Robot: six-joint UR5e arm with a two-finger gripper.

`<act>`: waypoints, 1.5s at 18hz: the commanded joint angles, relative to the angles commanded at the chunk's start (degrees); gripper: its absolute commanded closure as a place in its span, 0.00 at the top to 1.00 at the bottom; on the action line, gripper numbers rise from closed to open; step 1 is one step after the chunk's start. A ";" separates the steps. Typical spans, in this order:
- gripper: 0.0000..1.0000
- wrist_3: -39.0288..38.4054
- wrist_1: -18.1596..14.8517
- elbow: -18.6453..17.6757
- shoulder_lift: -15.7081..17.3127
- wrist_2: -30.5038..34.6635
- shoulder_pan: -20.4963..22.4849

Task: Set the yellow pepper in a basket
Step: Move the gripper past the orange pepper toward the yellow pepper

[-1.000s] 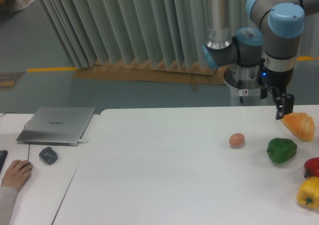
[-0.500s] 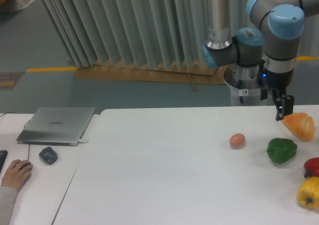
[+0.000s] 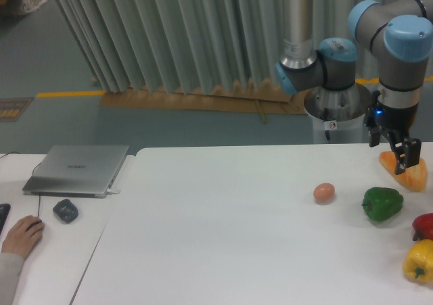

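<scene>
You've got the glossy yellow bell pepper [image 3: 419, 260] at the near right edge of the white bench [image 3: 223, 251], lying free, partly cut off by the frame. Just behind it, the red pepper [image 3: 424, 225], also clipped by the edge; can't tell if the two touch. Further back, the lobed green pepper [image 3: 382, 203], and left of it, apart, a small brown egg-shaped item [image 3: 324, 193]. On the far right sits an orange-yellow crusty bread-like wedge [image 3: 409, 175]. Your tool [image 3: 404, 161] hangs above that wedge, well apart from the yellow pepper; it's wide open. On the left, a person's hand [image 3: 20, 235] rests near a dark grey mouse [image 3: 65, 211] and a closed silver laptop [image 3: 76, 170].
</scene>
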 joint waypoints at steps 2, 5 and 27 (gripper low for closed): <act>1.00 0.00 0.44 -0.09 -0.18 0.17 0.09; 1.00 -0.52 0.53 -0.09 -0.26 0.35 0.53; 1.00 -0.53 2.20 -5.18 1.05 4.37 0.26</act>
